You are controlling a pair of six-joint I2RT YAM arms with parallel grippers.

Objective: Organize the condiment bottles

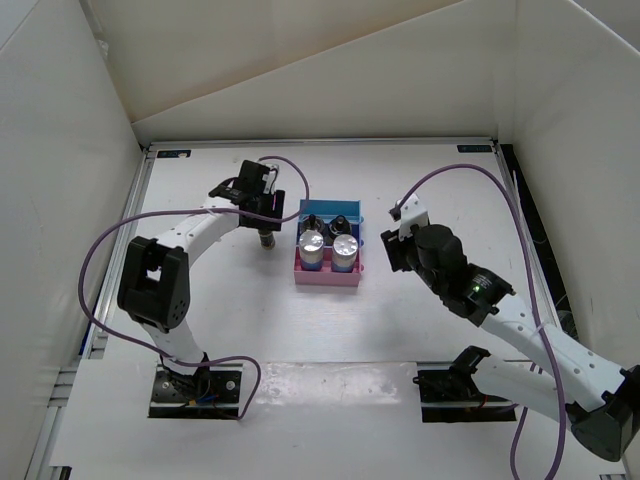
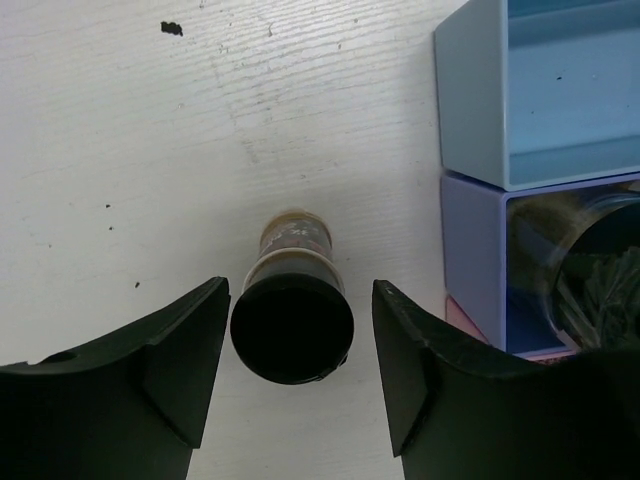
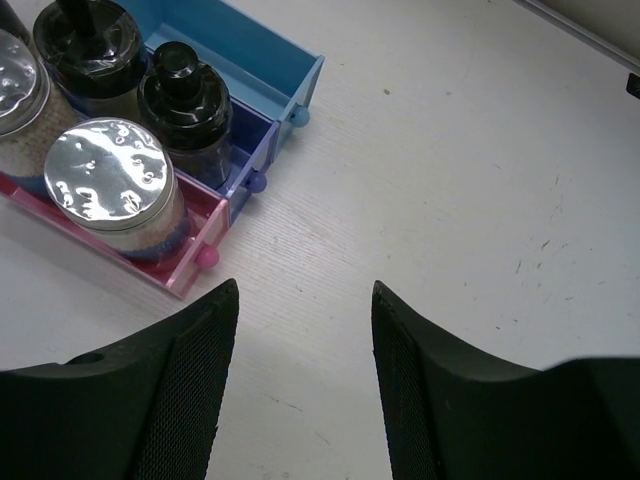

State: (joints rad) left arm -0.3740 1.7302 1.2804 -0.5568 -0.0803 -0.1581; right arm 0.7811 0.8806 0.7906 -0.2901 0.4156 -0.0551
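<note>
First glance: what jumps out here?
The pink-and-blue stepped rack in the middle of the table holds two silver-topped bottles in its front pink tier, black-capped ones behind. Left of it, the left gripper hangs open around a lone black-capped bottle standing outside; the right gripper is open, empty.

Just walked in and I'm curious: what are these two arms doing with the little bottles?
The left gripper is open around a black-capped bottle standing on the table beside the stepped rack. Four bottles already sit in the rack: two silver-topped in front, two black-capped behind. The right gripper hangs open and empty to the rack's right.
</note>
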